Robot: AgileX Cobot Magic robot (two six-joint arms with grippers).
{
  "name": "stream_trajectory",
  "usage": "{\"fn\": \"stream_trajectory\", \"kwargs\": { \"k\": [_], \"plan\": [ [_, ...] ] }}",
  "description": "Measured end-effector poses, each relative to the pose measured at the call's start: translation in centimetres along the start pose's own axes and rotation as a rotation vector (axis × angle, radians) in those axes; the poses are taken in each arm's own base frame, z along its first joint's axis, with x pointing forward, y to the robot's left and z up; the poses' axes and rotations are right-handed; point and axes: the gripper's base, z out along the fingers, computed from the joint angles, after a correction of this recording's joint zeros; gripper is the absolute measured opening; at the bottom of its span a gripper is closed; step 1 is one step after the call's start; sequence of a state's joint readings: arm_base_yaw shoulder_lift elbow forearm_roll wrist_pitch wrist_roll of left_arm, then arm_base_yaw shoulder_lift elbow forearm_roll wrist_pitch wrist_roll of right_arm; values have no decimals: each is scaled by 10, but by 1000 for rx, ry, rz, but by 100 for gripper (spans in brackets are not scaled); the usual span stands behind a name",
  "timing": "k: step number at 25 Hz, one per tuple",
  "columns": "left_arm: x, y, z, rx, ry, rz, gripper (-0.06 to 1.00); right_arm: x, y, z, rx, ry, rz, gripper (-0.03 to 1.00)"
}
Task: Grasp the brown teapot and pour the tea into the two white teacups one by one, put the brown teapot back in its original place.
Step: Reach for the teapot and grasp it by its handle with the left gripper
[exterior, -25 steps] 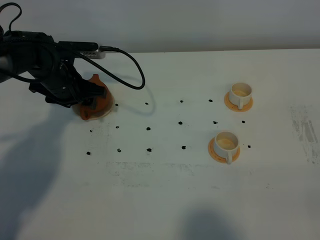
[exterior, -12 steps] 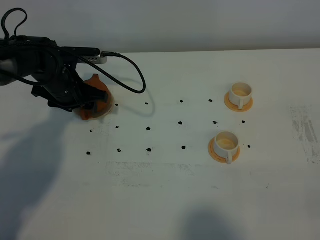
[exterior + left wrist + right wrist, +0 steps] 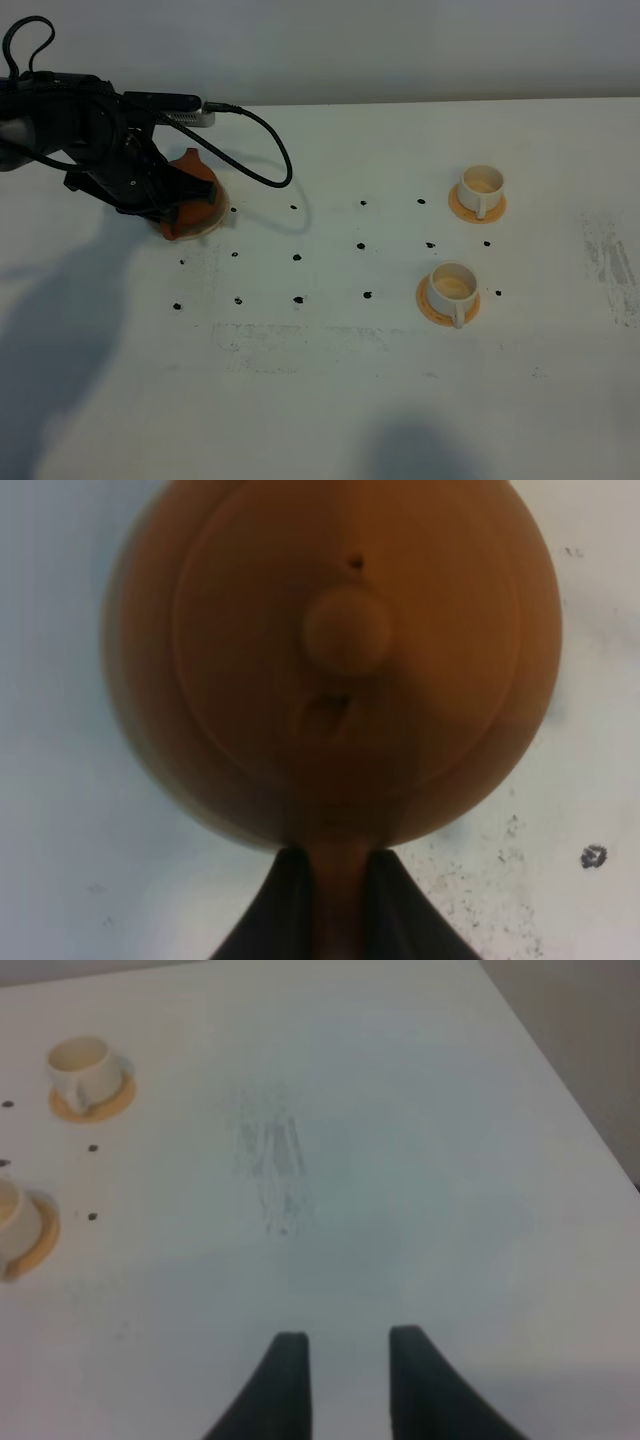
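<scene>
My left gripper (image 3: 340, 905) is clamped on the handle of the brown teapot (image 3: 340, 660), which stands at the left of the table (image 3: 330, 400). Right of centre, the near teacup (image 3: 452, 286) and the far teacup (image 3: 481, 186) sit on orange coasters (image 3: 428, 303). My right gripper (image 3: 347, 1380) is open and holds nothing.

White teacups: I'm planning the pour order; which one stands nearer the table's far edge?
The rear teacup, upper in the high view; the other teacup stands nearer the camera and slightly left.

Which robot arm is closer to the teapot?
Left. The left gripper has its jaws closed on the handle of the teapot. The right gripper hangs over bare table on the far side of the cups, well away from the teapot.
</scene>
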State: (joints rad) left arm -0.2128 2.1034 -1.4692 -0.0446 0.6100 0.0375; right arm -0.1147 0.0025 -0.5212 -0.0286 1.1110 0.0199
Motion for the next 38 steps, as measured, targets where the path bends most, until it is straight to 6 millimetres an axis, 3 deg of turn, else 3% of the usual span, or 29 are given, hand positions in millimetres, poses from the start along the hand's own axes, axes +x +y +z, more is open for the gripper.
{"fn": "stream_trajectory", "kwargs": {
  "k": [38],
  "plan": [
    [0, 0, 0, 0, 4, 4, 9, 0, 0, 0, 0, 0, 0, 22]
  ]
}}
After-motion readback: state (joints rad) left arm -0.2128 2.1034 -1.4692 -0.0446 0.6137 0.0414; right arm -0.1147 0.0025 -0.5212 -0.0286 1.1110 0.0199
